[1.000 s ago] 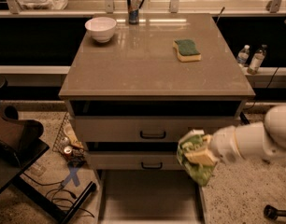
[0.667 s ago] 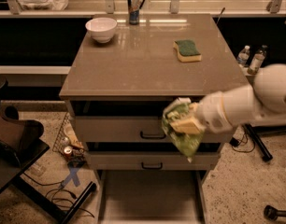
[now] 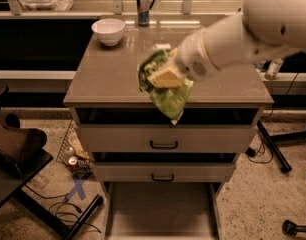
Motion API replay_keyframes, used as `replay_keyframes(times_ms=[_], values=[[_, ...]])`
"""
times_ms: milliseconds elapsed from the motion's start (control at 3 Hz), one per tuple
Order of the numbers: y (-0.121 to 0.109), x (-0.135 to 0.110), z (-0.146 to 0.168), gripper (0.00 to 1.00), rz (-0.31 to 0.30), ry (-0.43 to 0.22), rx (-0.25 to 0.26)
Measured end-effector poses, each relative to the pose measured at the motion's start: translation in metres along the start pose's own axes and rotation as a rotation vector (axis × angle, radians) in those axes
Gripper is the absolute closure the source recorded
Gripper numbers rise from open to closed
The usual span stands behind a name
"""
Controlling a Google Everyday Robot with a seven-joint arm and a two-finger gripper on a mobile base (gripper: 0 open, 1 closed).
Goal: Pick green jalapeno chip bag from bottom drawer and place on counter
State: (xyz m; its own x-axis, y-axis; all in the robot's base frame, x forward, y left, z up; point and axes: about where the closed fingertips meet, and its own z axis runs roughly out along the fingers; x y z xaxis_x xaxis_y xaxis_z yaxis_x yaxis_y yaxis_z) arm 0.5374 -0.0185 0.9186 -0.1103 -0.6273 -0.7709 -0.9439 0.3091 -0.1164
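counter (image 3: 108, 79) | hand (image 3: 165, 78) over front edge | clamps crinkled green jalapeno chip bag (image 3: 171, 98)

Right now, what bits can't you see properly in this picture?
All in the camera view:
1. The gripper holds the green jalapeno chip bag above the counter's front edge; the bag hides one of its jaws.
2. The bag's print is too small and crumpled to read.
3. The arm covers the counter's right rear part.
4. The bottom drawer is cut off by the lower edge.
5. The can label is too small.
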Motion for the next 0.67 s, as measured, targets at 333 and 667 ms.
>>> replay_keyframes(times_ms=[333,667], values=[[-0.013,-0.068,0.017,1.0,-0.111,-0.051,-0.032],[-0.037,-0.114,0.062,1.0,-0.256,-0.119,-0.088]])
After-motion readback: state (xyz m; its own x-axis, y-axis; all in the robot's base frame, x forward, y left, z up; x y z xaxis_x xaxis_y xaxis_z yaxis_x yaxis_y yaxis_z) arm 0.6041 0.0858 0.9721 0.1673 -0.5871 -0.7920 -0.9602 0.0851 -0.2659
